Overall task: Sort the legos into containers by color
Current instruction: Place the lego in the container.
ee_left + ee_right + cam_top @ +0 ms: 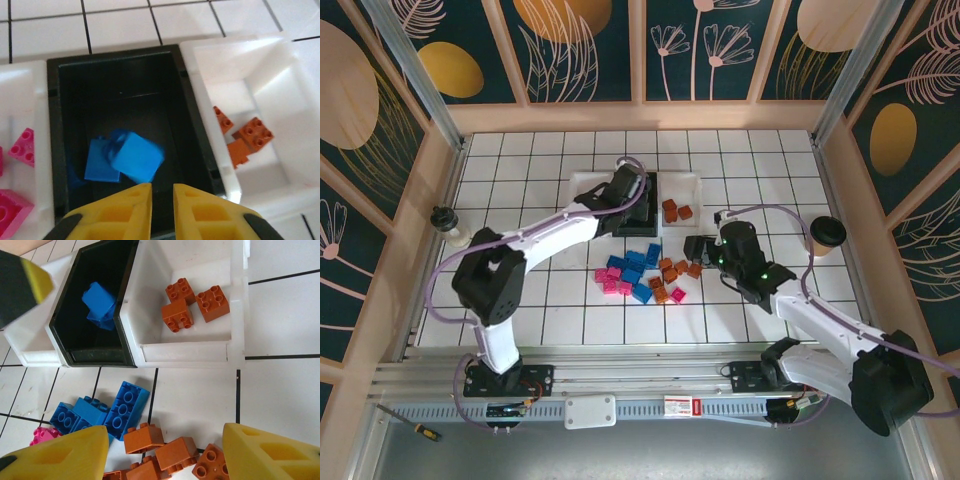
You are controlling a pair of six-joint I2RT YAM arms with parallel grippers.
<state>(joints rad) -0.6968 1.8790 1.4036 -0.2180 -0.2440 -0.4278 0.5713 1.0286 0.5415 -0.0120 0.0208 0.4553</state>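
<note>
Three containers stand side by side at the back: a white tray (pixel 582 190) with pink legos (pixel 22 146), a black tray (pixel 115 52) holding two blue legos (pixel 136 156), and a white tray (pixel 185 352) with three orange legos (pixel 212 302). My left gripper (pixel 161 189) hovers over the black tray's near end, slightly open with nothing between its fingers. The loose pile lies on the tiles in front: pink (pixel 610 278), blue (pixel 125 405) and orange legos (pixel 144 436). My right gripper (pixel 165 440) is open well above the orange ones, its fingers around none of them.
A paper coffee cup (pixel 827 235) stands at the right edge of the tiles and a small white bottle (pixel 448 225) at the left edge. Wooden walls close in three sides. A screwdriver (pixel 420 430) lies by the front rail.
</note>
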